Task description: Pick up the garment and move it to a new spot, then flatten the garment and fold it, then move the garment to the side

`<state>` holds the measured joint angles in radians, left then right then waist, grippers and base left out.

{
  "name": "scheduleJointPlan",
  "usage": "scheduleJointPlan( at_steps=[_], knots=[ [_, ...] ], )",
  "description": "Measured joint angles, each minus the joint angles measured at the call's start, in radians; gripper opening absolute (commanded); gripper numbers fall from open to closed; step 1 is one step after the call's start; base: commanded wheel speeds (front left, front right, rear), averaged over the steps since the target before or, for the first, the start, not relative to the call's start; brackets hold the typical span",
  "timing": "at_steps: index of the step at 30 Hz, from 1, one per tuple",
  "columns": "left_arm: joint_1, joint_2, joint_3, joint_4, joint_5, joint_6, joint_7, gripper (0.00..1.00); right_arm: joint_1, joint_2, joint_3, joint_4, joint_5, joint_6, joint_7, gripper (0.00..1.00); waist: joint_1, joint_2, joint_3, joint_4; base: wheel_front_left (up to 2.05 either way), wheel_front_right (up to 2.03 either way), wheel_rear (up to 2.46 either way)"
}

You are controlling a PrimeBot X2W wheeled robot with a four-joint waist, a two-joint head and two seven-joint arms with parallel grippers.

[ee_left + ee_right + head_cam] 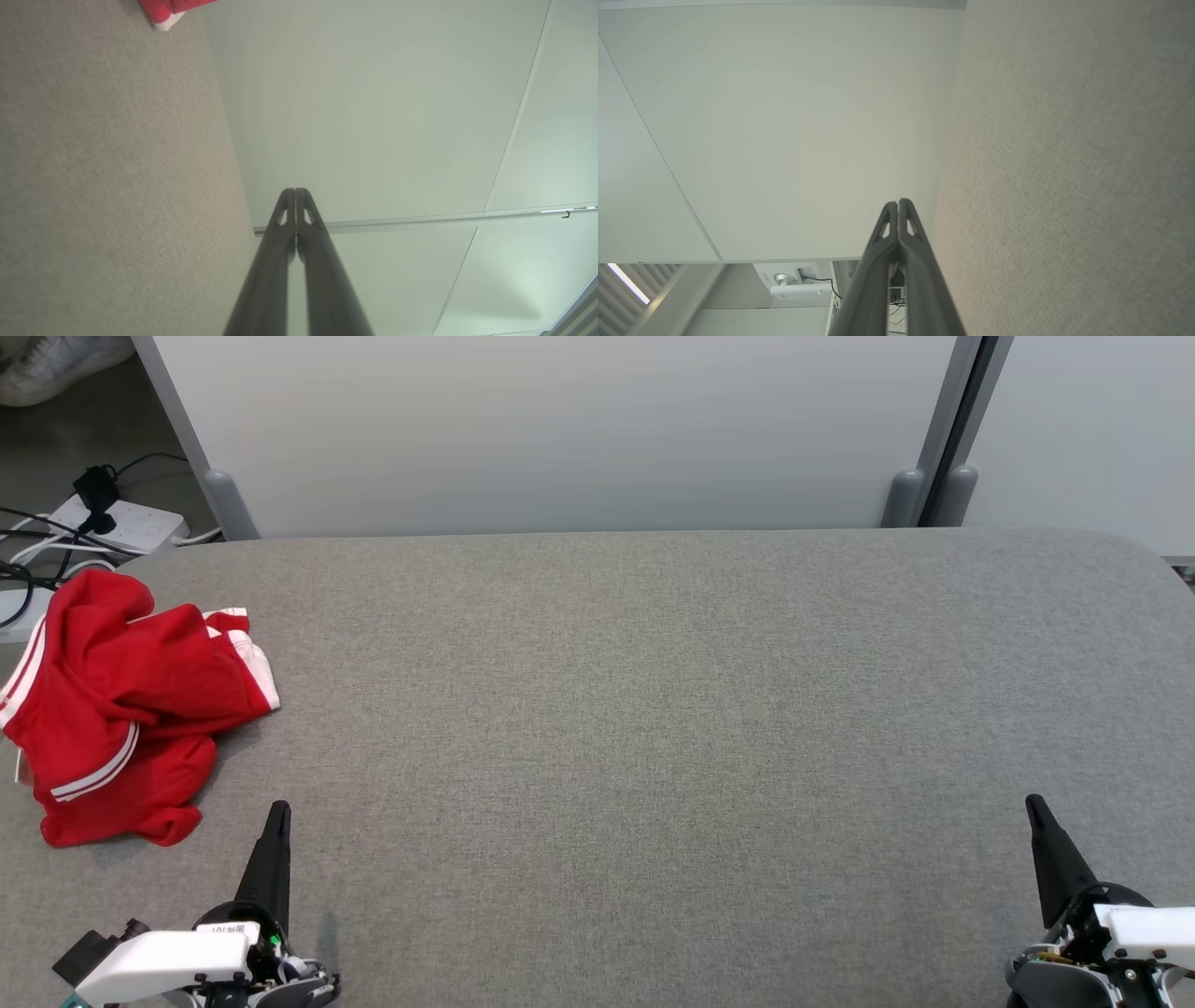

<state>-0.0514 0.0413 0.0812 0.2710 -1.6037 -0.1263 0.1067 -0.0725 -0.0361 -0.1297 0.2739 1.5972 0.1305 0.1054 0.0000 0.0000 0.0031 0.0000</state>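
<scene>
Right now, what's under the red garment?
The crumpled red garment lies on the grey table, at its left edge. Its folds cover the surface beneath, so anything under it, and the table edge there, cannot be seen. A power strip sits behind it on the floor.

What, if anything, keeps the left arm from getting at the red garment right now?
Nothing visible, so probably yes: the left gripper sits near the crumpled red garment, only bare grey table between them. Its jaws are shut and need opening first.
</scene>
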Motion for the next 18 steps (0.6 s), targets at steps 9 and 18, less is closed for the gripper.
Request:
scheduleJointPlan(
  at_steps=[9, 18],
  knots=[
    [0.000, 0.000, 0.000, 0.000, 0.000, 0.000, 0.000, 0.00, 0.000, 0.000, 0.000, 0.000, 0.000, 0.000, 0.000, 0.00, 0.0000, 0.0000, 0.000, 0.000, 0.00, 0.00, 0.00],
    [0.000, 0.000, 0.000, 0.000, 0.000, 0.000, 0.000, 0.00, 0.000, 0.000, 0.000, 0.000, 0.000, 0.000, 0.000, 0.00, 0.0000, 0.0000, 0.000, 0.000, 0.00, 0.00, 0.00]
  ],
)
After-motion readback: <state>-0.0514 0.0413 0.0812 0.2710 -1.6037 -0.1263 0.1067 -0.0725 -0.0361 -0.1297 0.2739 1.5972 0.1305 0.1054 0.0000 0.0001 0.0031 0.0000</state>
